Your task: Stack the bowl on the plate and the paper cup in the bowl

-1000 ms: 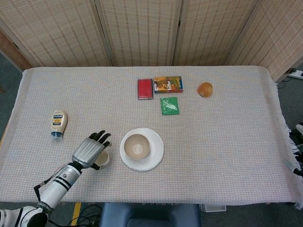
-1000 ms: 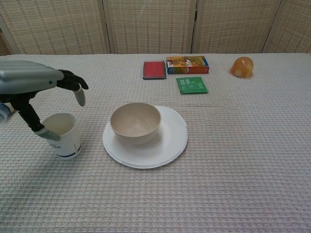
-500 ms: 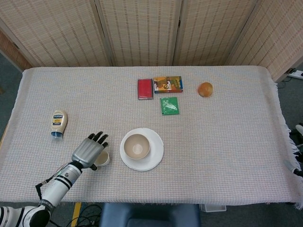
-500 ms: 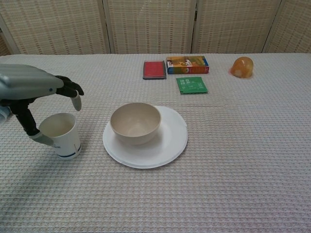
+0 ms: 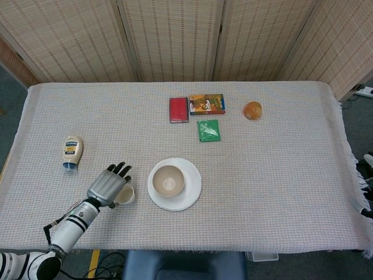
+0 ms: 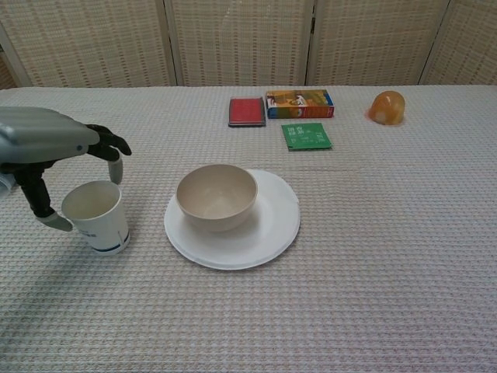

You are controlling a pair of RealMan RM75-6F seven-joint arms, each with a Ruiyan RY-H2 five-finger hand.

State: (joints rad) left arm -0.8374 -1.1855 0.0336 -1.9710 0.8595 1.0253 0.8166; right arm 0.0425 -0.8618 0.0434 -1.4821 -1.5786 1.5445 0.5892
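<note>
Bowl (image 6: pixel 217 195) on plate (image 6: pixel 272 233); paper cup (image 6: pixel 97 215) still on table.
L hand (image 6: pixel 48 144) over cup, fingers wide, holding nothing.

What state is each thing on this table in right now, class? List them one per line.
White paper cup: upright, empty, on the cloth, not held.
Beige bowl: upright, empty, sitting on the plate.
White round plate: flat on the cloth, under the bowl.
Left hand: above the cup, fingers apart, holding nothing.
Mayonnaise squeeze bottle: lying on its side.
Right hand: partly in view at the right edge.
</note>
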